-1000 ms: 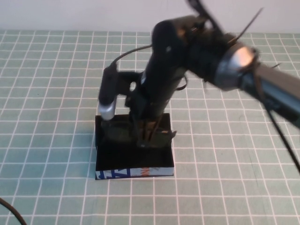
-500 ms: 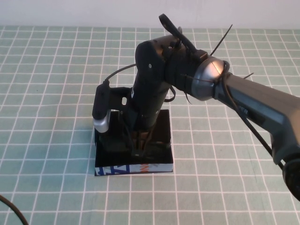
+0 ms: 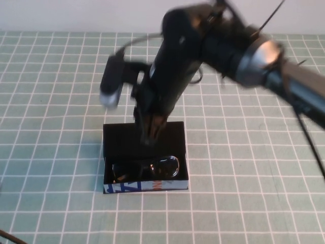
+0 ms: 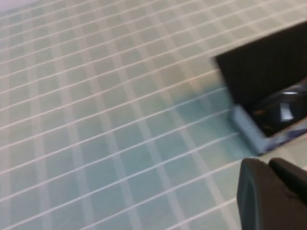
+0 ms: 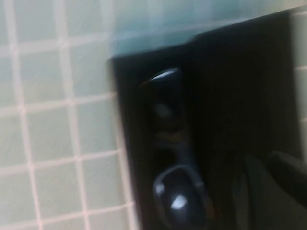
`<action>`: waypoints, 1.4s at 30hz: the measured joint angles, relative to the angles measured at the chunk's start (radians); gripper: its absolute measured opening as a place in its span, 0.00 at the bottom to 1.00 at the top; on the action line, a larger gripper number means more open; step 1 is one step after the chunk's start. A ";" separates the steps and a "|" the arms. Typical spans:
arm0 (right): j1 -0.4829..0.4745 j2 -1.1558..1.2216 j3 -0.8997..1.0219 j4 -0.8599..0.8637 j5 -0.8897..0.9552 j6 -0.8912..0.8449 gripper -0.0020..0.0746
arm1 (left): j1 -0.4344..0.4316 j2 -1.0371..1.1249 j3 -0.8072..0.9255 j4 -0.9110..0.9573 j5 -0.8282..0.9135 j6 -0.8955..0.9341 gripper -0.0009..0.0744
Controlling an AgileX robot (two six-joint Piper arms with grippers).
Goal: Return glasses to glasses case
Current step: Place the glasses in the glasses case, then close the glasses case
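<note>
I am working the right gripper [image 3: 149, 133], which is hanging above the open glasses case [image 3: 145, 160] over its back half; I cannot tell whether it is open or closed, though it is carrying nothing. The glasses [image 3: 147, 168] are lying inside the case along its front wall, lenses up. The step in hand looks like clearing away, so I am aiming to rise straight and avoid clipping the raised lid or nudging the box across the mat [image 3: 244, 168]. The frames are thick glossy black plastic with rounded-rectangular tinted lenses catching glare; the case is a boxy black shell with dark lining and a blue-and-white front. The left gripper [image 4: 273, 196] is held high above the mat, state unclear.
</note>
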 joint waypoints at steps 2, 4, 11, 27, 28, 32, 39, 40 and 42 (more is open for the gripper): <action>-0.025 -0.016 -0.032 0.009 -0.002 0.059 0.05 | 0.000 0.037 0.000 -0.130 0.000 0.119 0.01; -0.061 -0.023 -0.056 0.030 -0.015 0.141 0.03 | 0.000 0.094 0.000 -0.276 0.000 0.236 0.01; -0.190 -0.002 -0.063 0.117 -0.077 0.356 0.01 | 0.000 0.360 0.000 -0.676 -0.006 0.644 0.01; -0.264 0.182 -0.063 0.278 -0.170 0.361 0.01 | -0.457 0.932 -0.060 -0.903 -0.432 0.829 0.01; -0.264 0.192 -0.063 0.278 -0.177 0.361 0.01 | -0.466 0.965 -0.074 -0.907 -0.448 0.827 0.01; -0.264 0.229 -0.063 0.278 -0.185 0.356 0.01 | -0.478 1.078 -0.123 -0.914 -0.473 0.825 0.01; -0.264 0.254 -0.063 0.288 -0.161 0.313 0.01 | -0.480 1.162 -0.165 -0.917 -0.517 0.824 0.01; -0.264 0.254 -0.063 0.292 -0.149 0.310 0.01 | -0.480 1.164 -0.167 -0.919 -0.523 0.824 0.01; -0.264 0.254 -0.063 0.295 -0.122 0.298 0.01 | -0.480 1.164 -0.169 -0.919 -0.530 0.824 0.01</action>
